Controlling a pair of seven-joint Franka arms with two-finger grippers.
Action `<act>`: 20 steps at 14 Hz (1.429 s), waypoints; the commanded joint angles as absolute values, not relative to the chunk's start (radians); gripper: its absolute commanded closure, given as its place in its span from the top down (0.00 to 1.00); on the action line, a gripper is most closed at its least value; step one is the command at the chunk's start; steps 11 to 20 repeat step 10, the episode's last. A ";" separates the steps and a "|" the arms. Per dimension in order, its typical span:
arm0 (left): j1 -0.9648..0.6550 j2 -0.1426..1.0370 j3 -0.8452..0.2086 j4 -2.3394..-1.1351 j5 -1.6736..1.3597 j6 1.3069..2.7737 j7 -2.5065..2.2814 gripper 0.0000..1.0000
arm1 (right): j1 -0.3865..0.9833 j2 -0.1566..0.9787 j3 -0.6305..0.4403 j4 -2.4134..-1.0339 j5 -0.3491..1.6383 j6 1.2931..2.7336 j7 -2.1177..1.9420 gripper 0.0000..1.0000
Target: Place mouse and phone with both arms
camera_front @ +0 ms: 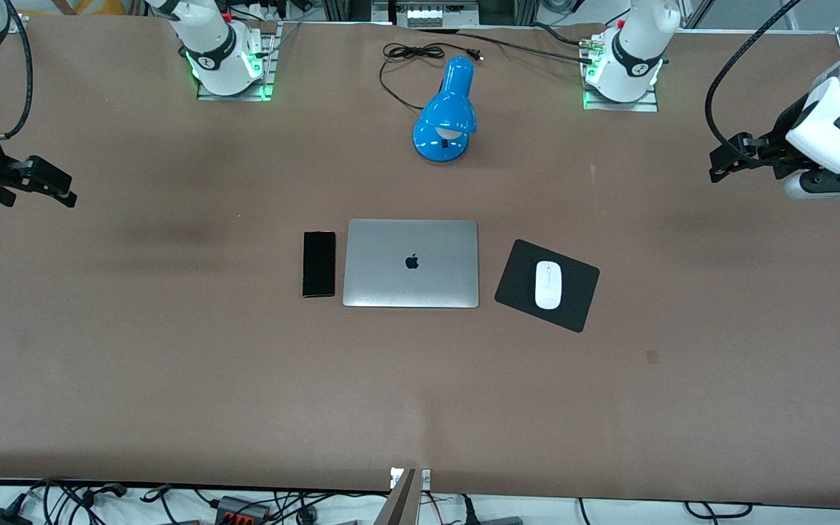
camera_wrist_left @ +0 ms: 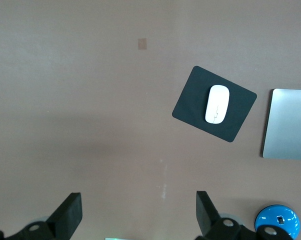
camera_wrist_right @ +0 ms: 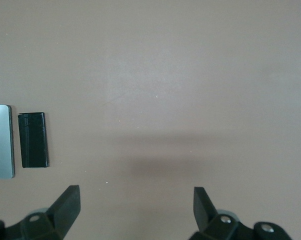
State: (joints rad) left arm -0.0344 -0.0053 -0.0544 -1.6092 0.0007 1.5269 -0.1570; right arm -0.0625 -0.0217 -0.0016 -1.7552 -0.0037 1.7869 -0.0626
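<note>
The white oval mouse (camera_front: 548, 284) lies on a black square mouse pad (camera_front: 516, 288) beside the closed silver laptop (camera_front: 411, 263), toward the left arm's end; it also shows in the left wrist view (camera_wrist_left: 217, 104). The black phone (camera_front: 319, 264) lies flat beside the laptop, toward the right arm's end; it also shows in the right wrist view (camera_wrist_right: 33, 139). My left gripper (camera_front: 728, 162) is open and empty, up over bare table at the left arm's end (camera_wrist_left: 138, 212). My right gripper (camera_front: 55, 186) is open and empty over bare table at the right arm's end (camera_wrist_right: 135, 210).
A blue desk lamp (camera_front: 447, 111) lies farther from the front camera than the laptop, its black cable (camera_front: 405, 55) trailing toward the arm bases. The brown table (camera_front: 172, 379) is bare around both grippers. Cables hang along the table's front edge.
</note>
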 commanded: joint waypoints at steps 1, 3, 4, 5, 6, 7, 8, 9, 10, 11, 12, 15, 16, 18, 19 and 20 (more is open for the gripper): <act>-0.032 -0.008 -0.054 -1.597 0.012 1.516 -0.138 1.00 | -0.083 -0.041 0.017 -1.761 -0.003 1.772 -0.071 1.00; -0.034 -0.008 -0.054 -1.597 0.014 1.516 -0.138 1.00 | -0.083 -0.041 0.020 -1.761 -0.003 1.772 -0.071 1.00; -0.032 -0.008 -0.054 -1.597 0.012 1.516 -0.137 1.00 | -0.083 -0.041 0.021 -1.761 -0.003 1.772 -0.071 1.00; -0.032 -0.008 -0.054 -1.597 0.012 1.516 -0.138 1.00 | -0.081 -0.043 0.021 -1.761 -0.003 1.770 -0.071 1.00; -0.032 -0.008 -0.054 -1.597 0.012 1.516 -0.138 1.00 | -0.081 -0.048 0.023 -1.761 -0.003 1.770 -0.071 1.00; -0.032 -0.006 -0.054 -1.597 0.014 1.516 -0.138 1.00 | -0.081 -0.051 0.023 -1.764 -0.003 1.767 -0.071 1.00; -0.032 -0.008 -0.054 -1.597 0.012 1.514 -0.138 1.00 | -0.083 -0.052 0.023 -1.763 -0.003 1.753 -0.069 1.00; -0.032 -0.008 -0.054 -1.595 0.014 1.516 -0.137 1.00 | -0.081 -0.052 0.023 -1.763 -0.003 1.755 -0.069 1.00; -0.032 -0.008 -0.054 -1.597 0.012 1.514 -0.137 1.00 | -0.083 -0.052 0.023 -1.763 -0.002 1.756 -0.069 1.00; -0.032 -0.008 -0.054 -1.597 0.012 1.514 -0.137 1.00 | -0.083 -0.052 0.023 -1.763 -0.002 1.756 -0.069 1.00; -0.032 -0.008 -0.054 -1.597 0.012 1.514 -0.137 1.00 | -0.083 -0.052 0.023 -1.763 -0.002 1.756 -0.069 1.00; -0.032 -0.008 -0.054 -1.597 0.012 1.514 -0.137 1.00 | -0.083 -0.052 0.023 -1.763 -0.002 1.756 -0.069 1.00; -0.032 -0.008 -0.054 -1.597 0.012 1.514 -0.137 1.00 | -0.083 -0.052 0.023 -1.763 -0.002 1.756 -0.069 1.00; -0.032 -0.008 -0.054 -1.597 0.012 1.514 -0.137 1.00 | -0.083 -0.052 0.023 -1.763 -0.002 1.756 -0.069 1.00; -0.032 -0.008 -0.054 -1.597 0.012 1.514 -0.137 1.00 | -0.083 -0.052 0.023 -1.763 -0.002 1.756 -0.069 1.00; -0.032 -0.008 -0.054 -1.597 0.012 1.514 -0.137 1.00 | -0.083 -0.052 0.023 -1.763 -0.002 1.756 -0.069 1.00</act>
